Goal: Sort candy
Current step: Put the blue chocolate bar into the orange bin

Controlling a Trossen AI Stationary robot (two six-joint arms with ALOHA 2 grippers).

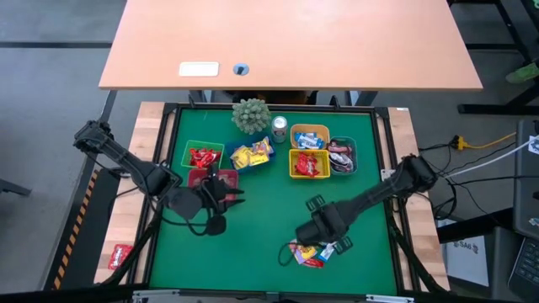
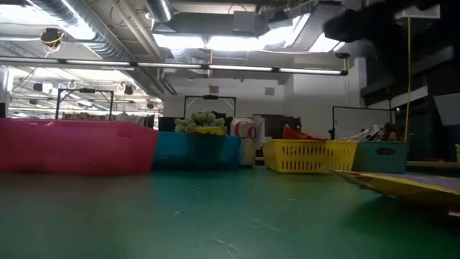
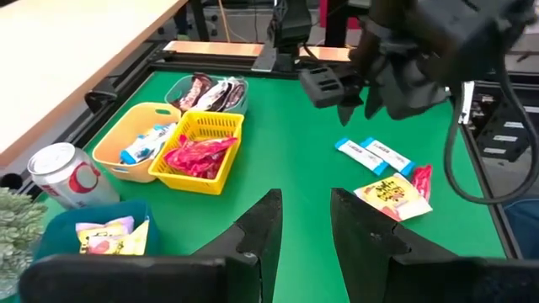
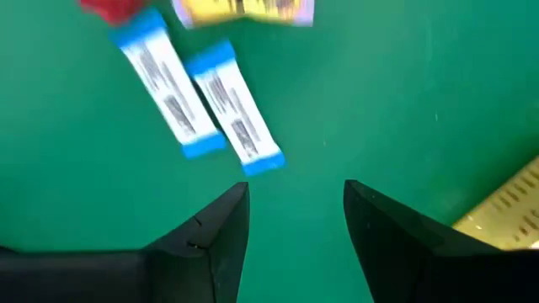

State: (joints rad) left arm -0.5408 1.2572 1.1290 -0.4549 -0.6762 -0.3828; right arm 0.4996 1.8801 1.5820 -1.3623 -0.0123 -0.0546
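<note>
Green matting [image 1: 253, 244] is covering the work surface inside a black frame, with a wooden desk [image 1: 286, 42] lying beyond its far edge. From above, the bins are sitting in a row along the far part of the mat: a green bin [image 1: 203, 155], a blue bin [image 1: 252, 155], a yellow bin [image 1: 308, 164], an orange bin [image 1: 309, 135] and a grey bin [image 1: 343, 156], each holding sorted candy. A silver can [image 1: 279, 127] and a small plant [image 1: 251, 115] are standing at the far edge. The unsorted candy [image 1: 310, 253] is lying in a small pile near the front edge, right of centre. The right gripper [image 1: 313, 231] is hovering just beside that pile, on its far side. The left gripper [image 1: 221, 189] is hanging over the left half, near a red bin [image 1: 200, 177]. Bare mat is lying open at front left and between the arms.

At table height, a pink-red bin wall [image 2: 79, 146] is filling the left, and open mat is stretching across the foreground.

On the left wrist camera, the left gripper [image 3: 303, 227] is standing partly open with nothing between its fingers, above bare mat.

On the right wrist camera, the right gripper [image 4: 295, 227] is standing apart and empty over clear mat; two blue-and-white sweets [image 4: 198, 97] are lying just beyond its fingertips, not touching them.
</note>
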